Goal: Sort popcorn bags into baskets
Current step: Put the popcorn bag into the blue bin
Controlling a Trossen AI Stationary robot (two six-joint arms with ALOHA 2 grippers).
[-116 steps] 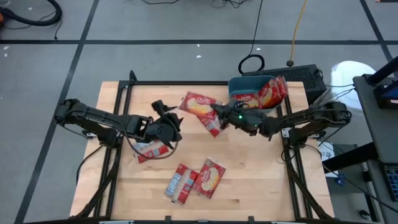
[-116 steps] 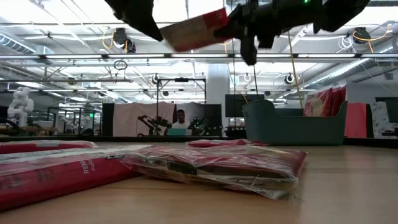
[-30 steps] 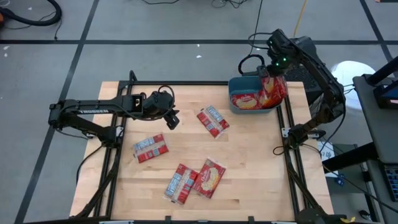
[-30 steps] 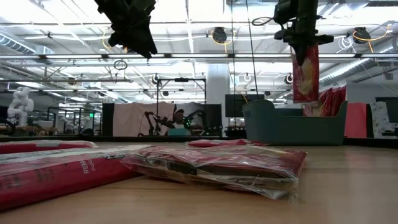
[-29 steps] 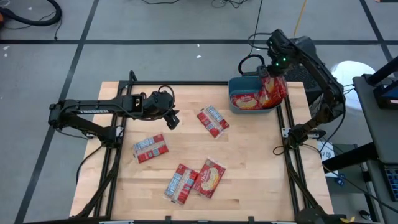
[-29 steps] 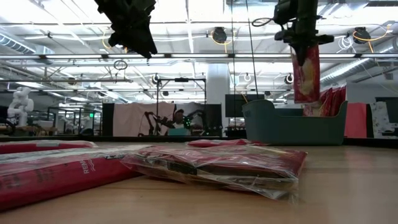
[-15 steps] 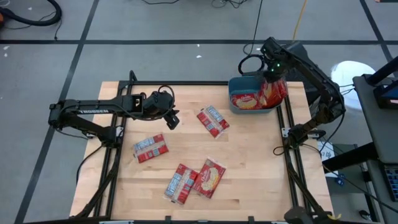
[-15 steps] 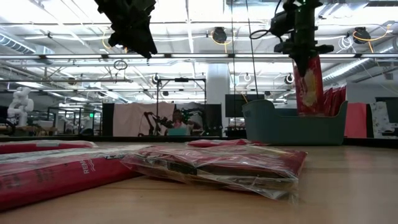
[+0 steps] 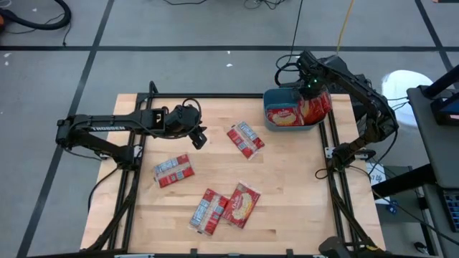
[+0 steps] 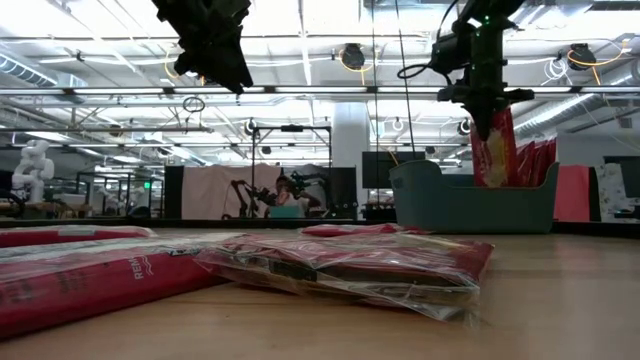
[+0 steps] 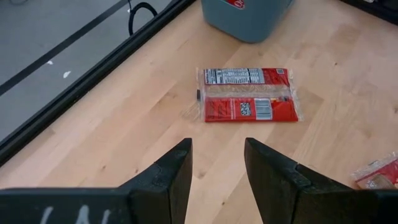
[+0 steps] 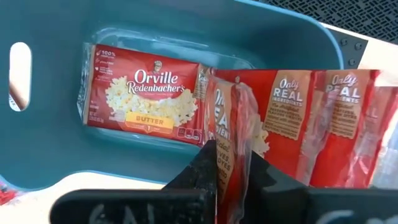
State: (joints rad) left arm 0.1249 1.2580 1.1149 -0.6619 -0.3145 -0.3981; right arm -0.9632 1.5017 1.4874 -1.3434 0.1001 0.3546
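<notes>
My right gripper (image 9: 310, 89) is over the teal bin (image 9: 267, 107), shut on a red popcorn bag (image 10: 497, 150) that hangs into the bin. Inside the bin one bag (image 12: 143, 99) lies flat, picture up. Several others (image 12: 323, 124) stand on edge, leaning toward the bin's right wall. My left gripper (image 9: 201, 137) hovers open above the table's left half, empty. One label-up bag (image 11: 245, 93) lies ahead of it on the wood. More bags lie flat on the table: one (image 9: 173, 170) toward the left and two (image 9: 224, 208) side by side near the front. My right gripper pinches the bag's upper edge (image 12: 225, 149) between its two fingers, coming from above and pointing down. The bag hangs upright below the fingers, edge-on in the wrist view. Its lower part is inside the bin beside the standing bags; whether it touches the bin floor is hidden.
The bin sits at the table's far right corner, with a handle slot (image 12: 20, 74) in its left wall. A black metal frame (image 9: 208, 95) runs along the table edges. Bare wood lies between the scattered bags. A person sits far behind the table (image 10: 285, 205).
My right gripper, still shut on the bag, has come down over the bin and shifted well toward the table's far right. The hanging bag has gone from tilted over the middle of the table to upright and partly inside the bin.
</notes>
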